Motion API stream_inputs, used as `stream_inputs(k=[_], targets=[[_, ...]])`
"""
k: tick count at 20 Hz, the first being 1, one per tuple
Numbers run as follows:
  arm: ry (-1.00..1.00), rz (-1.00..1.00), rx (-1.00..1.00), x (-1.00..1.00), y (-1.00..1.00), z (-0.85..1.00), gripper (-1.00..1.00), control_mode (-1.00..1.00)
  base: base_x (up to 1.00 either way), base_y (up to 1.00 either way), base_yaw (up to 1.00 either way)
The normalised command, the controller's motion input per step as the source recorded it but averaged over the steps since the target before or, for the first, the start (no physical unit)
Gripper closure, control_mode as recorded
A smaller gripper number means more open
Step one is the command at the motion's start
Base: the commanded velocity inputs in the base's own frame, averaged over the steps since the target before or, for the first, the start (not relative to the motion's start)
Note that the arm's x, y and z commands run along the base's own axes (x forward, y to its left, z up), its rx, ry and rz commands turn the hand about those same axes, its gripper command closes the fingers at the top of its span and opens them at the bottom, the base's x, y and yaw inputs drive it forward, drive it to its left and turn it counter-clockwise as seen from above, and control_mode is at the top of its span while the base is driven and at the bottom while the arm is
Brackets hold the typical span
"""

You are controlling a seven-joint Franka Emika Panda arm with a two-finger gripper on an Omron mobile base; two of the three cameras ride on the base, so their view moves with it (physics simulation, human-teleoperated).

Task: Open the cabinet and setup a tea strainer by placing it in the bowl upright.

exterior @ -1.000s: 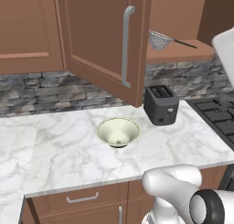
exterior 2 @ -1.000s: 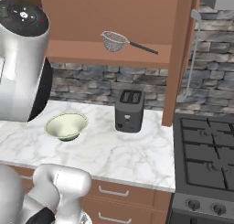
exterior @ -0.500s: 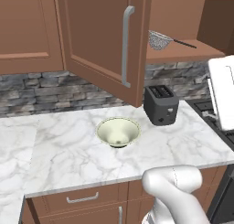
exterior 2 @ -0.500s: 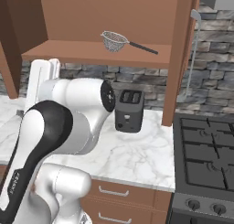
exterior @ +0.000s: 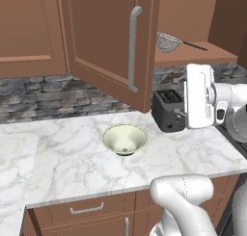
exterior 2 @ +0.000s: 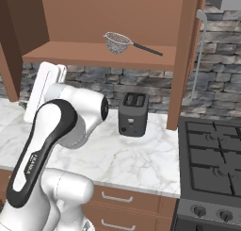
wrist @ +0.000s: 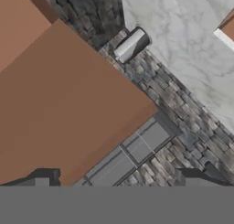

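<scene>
While the two dark finger tips stand far apart at the bottom corners of the hand view, the gripper [wrist: 119, 179] is wide open with nothing between its jaws, and ahead of it lie a brown cabinet panel, a strip of stone backsplash [wrist: 183, 113] and a grey slotted shape [wrist: 132, 154]. In the left base view the white hand sits at the right of the frame, just beside the black toaster [exterior: 168, 110] and below the shelf. The cabinet [exterior: 113, 42] has its door swung open, the long silver handle [exterior: 132, 49] hanging in the upper middle of that frame. On the bare shelf at the upper right rests the tea strainer [exterior: 168, 41], its mesh basket to the left and its thin dark handle pointing right; in the right base view it lies at the upper centre [exterior 2: 117, 41]. The bowl [exterior: 124, 138] stands upright on the marble counter [exterior: 62, 158] at the centre of the left base view, left of the toaster and well apart from the strainer.
</scene>
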Motion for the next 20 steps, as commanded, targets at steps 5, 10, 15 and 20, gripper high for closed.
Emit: stream_inputs(k=[5,10,15,20], targets=[[0.03,0.1,0.05,0.65,0.0,0.0,-1.0,-1.0,0.0,0.0,0.0],[0.0,0.14,-0.07,0.34,0.02,0.0,-1.0,-1.0,0.0,0.0,0.0],[0.0,0.17,-0.21,0.16,0.29,0.0,-1.0,-1.0,0.0,0.0,0.0],[0.0,0.09,-0.11,0.03,0.61,-0.01,-1.0,-1.0,0.0,0.0,0.0]])
